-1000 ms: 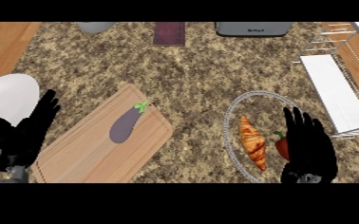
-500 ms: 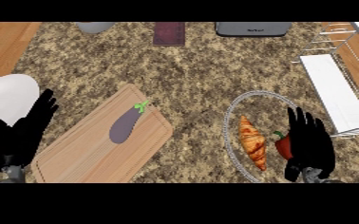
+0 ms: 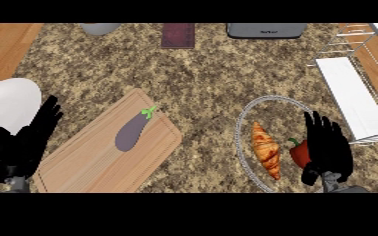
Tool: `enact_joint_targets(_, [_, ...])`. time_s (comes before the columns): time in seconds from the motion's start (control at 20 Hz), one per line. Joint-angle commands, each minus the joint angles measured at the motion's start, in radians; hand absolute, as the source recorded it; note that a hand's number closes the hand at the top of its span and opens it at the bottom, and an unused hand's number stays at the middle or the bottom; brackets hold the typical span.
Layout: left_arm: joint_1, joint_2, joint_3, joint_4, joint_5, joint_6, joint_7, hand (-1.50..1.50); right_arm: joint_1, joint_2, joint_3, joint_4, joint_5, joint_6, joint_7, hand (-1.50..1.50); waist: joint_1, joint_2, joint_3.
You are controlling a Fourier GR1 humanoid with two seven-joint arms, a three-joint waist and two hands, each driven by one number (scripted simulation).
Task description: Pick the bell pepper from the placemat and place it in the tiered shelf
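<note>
From the head view, a red bell pepper (image 3: 299, 152) lies on a round grey-rimmed placemat (image 3: 247, 117) at the lower right of the frame, just beside a croissant (image 3: 266, 150) on the same mat. The right hand (image 3: 328, 147) covers the pepper's right side with straight, released fingers; whether it touches the pepper is hard to tell. The white tiered shelf (image 3: 347, 92) stands at the right edge. At lower left, an eggplant (image 3: 134, 130) lies on a wooden cutting board (image 3: 88, 162). The left hand (image 3: 33, 137) rests open at the left edge, near a white plate (image 3: 16, 102).
</note>
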Motion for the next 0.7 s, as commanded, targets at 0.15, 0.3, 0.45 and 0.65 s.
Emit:
enact_joint_targets(0.15, [-0.014, 0.005, 0.035, -0.023, -0.009, -0.045, 0.038, 0.00, -0.019, 0.068, -0.027, 0.159, 0.045, -0.079, -0.056, -1.50, 0.001, 0.000, 0.000])
enact_joint_targets(0.3, [0.008, -0.042, -0.002, -0.136, -0.030, 0.015, 0.139, 0.00, -0.030, 0.041, -0.080, 0.116, -0.004, -0.023, -0.077, 1.50, 0.002, -0.001, 0.000])
enact_joint_targets(0.45, [-0.025, -0.053, 0.026, 0.004, -0.043, -0.011, 0.017, 0.00, -0.069, 0.050, -0.066, 0.190, 0.031, -0.036, -0.124, 1.50, 0.001, 0.000, 0.000])
enact_joint_targets(0.65, [0.007, -0.033, 0.046, 0.032, -0.037, -0.055, -0.039, 0.00, -0.019, 0.017, -0.046, 0.136, 0.067, -0.067, -0.148, 1.50, -0.001, 0.000, -0.001])
